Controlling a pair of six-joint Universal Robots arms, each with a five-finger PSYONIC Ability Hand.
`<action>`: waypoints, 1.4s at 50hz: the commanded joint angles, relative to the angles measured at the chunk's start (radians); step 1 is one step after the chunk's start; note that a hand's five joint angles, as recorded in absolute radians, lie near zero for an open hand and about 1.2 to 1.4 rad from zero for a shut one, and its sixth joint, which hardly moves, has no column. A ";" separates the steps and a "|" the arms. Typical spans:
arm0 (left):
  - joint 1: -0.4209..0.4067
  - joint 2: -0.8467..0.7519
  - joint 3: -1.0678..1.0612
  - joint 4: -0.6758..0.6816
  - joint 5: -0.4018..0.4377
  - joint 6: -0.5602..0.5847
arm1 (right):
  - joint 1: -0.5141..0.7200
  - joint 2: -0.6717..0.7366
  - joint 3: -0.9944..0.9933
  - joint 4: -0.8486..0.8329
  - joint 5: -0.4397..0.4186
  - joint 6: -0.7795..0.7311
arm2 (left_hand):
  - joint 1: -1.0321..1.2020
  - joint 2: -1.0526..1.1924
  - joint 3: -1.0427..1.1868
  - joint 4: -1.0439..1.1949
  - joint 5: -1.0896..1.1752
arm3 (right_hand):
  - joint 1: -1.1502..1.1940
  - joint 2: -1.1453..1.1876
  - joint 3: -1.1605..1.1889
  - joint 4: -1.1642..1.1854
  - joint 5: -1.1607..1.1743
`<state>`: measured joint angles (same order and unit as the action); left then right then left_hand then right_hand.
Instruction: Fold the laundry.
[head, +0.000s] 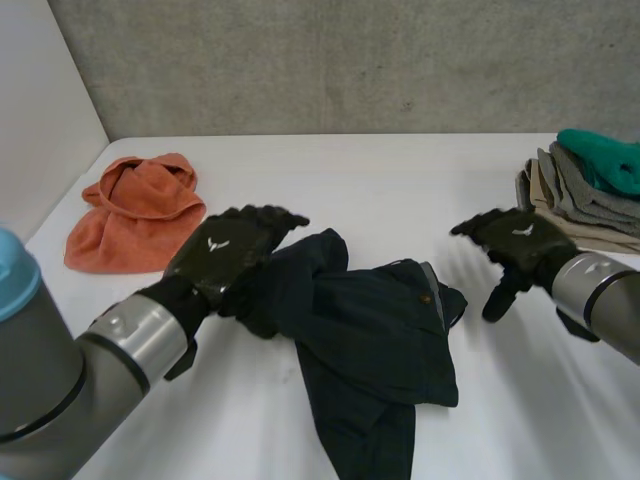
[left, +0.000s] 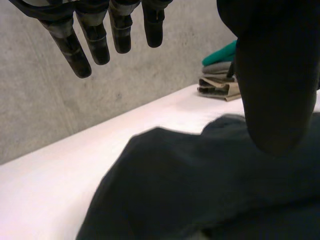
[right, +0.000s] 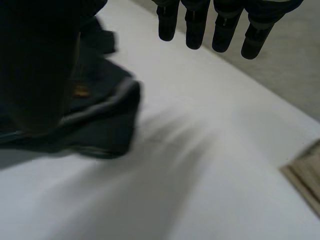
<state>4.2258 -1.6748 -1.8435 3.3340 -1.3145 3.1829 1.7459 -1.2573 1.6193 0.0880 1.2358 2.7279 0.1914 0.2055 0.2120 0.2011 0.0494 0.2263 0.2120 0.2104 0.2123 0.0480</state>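
White table (head: 400, 190), dark garment (head: 370, 340) partly cropped

My left hand (head: 225, 250) black and matte, small white emblem (head: 213, 243) on its back, my right hand (head: 515, 240) the same black with a like white mark (head: 521, 231), thick rounded fingers (left: 70, 45) banded in segments, silver-grey wrist cuffs (head: 140, 335), light-blue cap (head: 12, 270) on my grey left arm (head: 50, 400)

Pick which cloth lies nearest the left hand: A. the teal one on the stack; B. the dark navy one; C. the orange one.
B: the left hand is over an edge of the dark navy garment, while the orange cloth lies apart and the teal piece tops the far stack.
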 joint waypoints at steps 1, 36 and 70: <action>0.055 -0.049 -0.060 0.019 -0.003 0.034 | 0.052 -0.022 0.039 0.056 -0.047 -0.105 | -0.017 -0.031 -0.038 -0.027 -0.049 | -0.052 -0.037 -0.036 -0.038 -0.048; 0.180 -0.533 0.283 0.154 0.164 0.081 | 0.506 -0.085 0.303 -0.450 0.502 0.141 | 1.192 1.178 1.171 1.182 1.160 | 1.170 1.184 1.186 1.184 1.174; 0.138 -0.308 0.696 -0.452 0.028 0.308 | 0.265 0.221 -0.660 0.215 0.326 -0.266 | 1.205 1.191 1.184 1.195 1.172 | 1.170 1.184 1.186 1.184 1.174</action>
<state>4.3969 -1.7117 -1.2987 2.8986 -1.2072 3.3209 2.0146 -1.2756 1.0958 0.3605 1.5554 2.4653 1.1600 1.1952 1.1894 1.1992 0.9884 1.1234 1.1737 1.1868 1.1949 1.0204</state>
